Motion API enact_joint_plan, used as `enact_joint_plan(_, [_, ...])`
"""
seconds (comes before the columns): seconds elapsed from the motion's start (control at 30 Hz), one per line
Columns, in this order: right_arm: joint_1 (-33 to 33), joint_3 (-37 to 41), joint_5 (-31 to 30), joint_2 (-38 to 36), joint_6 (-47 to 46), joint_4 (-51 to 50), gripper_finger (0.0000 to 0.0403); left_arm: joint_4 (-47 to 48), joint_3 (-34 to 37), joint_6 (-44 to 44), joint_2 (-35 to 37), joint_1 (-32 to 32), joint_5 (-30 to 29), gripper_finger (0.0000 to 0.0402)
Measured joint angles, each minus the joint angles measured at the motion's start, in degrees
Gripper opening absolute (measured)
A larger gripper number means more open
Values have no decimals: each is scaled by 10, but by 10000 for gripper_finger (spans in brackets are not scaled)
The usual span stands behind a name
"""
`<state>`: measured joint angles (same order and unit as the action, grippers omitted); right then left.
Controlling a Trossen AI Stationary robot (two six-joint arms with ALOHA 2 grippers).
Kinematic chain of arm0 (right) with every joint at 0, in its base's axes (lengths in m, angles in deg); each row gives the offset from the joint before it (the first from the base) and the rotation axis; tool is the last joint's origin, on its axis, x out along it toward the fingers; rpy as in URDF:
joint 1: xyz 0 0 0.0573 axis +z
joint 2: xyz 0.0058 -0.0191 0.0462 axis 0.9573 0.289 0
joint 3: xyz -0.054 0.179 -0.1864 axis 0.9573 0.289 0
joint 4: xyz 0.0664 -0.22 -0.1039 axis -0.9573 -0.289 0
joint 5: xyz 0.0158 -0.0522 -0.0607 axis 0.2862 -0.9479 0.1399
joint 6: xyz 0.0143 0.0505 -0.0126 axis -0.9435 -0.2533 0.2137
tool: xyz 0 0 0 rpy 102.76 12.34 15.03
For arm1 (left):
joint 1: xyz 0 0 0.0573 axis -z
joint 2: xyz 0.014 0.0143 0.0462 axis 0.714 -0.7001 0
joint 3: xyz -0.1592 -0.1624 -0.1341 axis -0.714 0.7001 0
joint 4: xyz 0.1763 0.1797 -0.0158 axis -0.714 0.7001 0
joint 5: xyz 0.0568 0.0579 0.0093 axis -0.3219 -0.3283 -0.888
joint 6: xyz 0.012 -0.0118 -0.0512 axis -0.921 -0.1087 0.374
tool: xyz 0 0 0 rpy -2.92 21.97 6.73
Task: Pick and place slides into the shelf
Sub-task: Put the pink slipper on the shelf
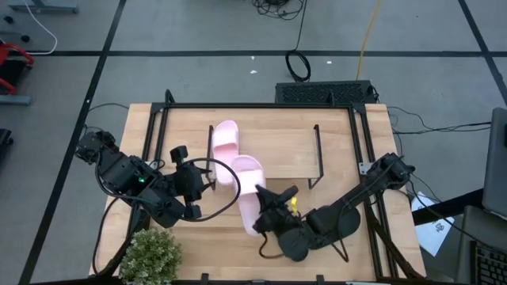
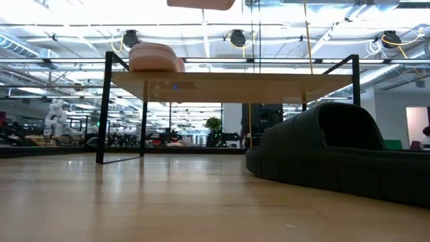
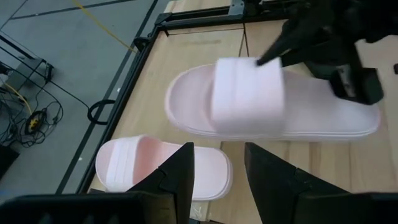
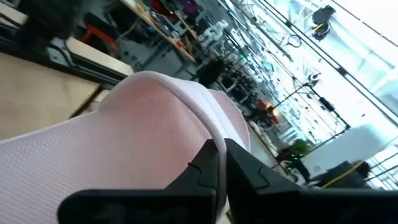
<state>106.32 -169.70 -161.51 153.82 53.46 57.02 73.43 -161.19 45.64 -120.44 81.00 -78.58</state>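
The shelf [image 1: 285, 138] stands mid-table, and one light pink slide [image 1: 225, 142] lies on its board near the left end, also showing in the low view [image 2: 156, 58]. My right gripper [image 1: 275, 203] is shut on the second pink slide [image 1: 249, 194], which is held up above the shelf's height [image 2: 201, 3]. A black slide [image 2: 336, 151] rests sole-down on the table, beneath my right arm [image 1: 295, 242]. My left gripper [image 1: 190, 184] is open and empty beside the shelf's left end, facing the held slide [image 3: 273, 93]. My right gripper pinches the pink slide at the side of its wide strap [image 4: 199, 124], where the strap meets the sole [image 3: 273, 56], between its two fingers [image 4: 208, 165]. The fingers come from the table's right and near side. The slide is lifted clear of the table, sole roughly level.
A small potted plant [image 1: 150, 253] stands at the table's near left corner. The shelf's thin black legs [image 2: 104, 111] stand on the tabletop, with open room under the board. Cables loop over the table by my left arm [image 1: 222, 207].
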Motion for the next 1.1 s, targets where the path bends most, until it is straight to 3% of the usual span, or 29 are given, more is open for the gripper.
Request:
enact_joint_plan(0.17, [-52,0,-8,0,84,50,0,0,0,0,0,0,0,141])
enact_joint_plan(0.27, [-89,0,-58,0,140,81,0,0,0,0,0,0,0,141])
enact_joint_plan(0.53, [-154,0,-58,-5,149,77,0,0,0,-14,0,0,1,141])
enact_joint_plan(1.1, [-184,3,-1,-5,151,76,0,3,0,-14,0,0,1,141])
